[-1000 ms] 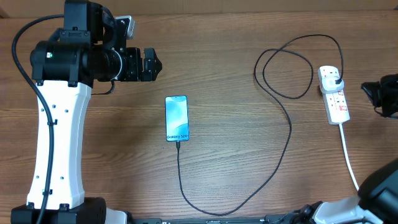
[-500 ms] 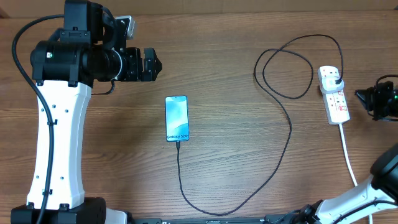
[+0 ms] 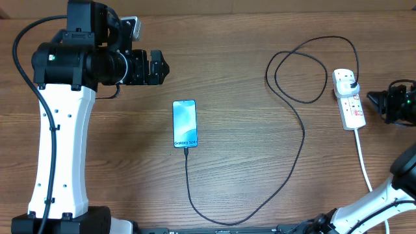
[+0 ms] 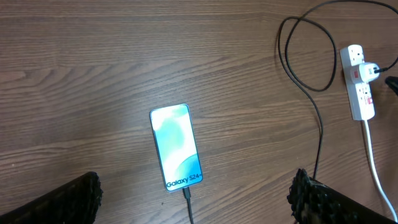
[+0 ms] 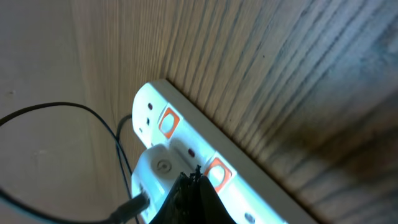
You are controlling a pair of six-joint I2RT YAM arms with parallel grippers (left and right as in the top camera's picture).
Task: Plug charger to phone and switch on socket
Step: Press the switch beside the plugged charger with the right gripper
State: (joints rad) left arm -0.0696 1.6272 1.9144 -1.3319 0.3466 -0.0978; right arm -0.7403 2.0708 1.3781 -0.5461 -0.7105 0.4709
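**Right pincer at the socket, switch press pending**

I'm looking at the phone [image 3: 184, 123] lying flat mid-desk with its screen lit. The charger [image 3: 303, 136] is running from the phone's near end in a wide curve and a loop up to the socket [image 3: 351, 104], which is sitting at the right side of the desk [image 3: 247, 78]. The tip looks seated in the phone, though I can't confirm it at this size.

I'm holding the right pincer [image 5: 194, 186] fully closed and gripping nothing, its tip just beside the socket, near a red switch [image 5: 216, 173]. The left pincer [image 3: 161, 67] is hanging wide open and empty, well apart from the phone.

The risks I'm weighing:
- The socket is lying loose, so an off-centre push could slide or tip it instead of flicking the switch.
- The tip is sitting close to the plug head [image 3: 350, 82], so drifting sideways could knock it loose.
- There are two red switches side by side, so I could be pressing the wrong one.

I'm seeing no containers here.
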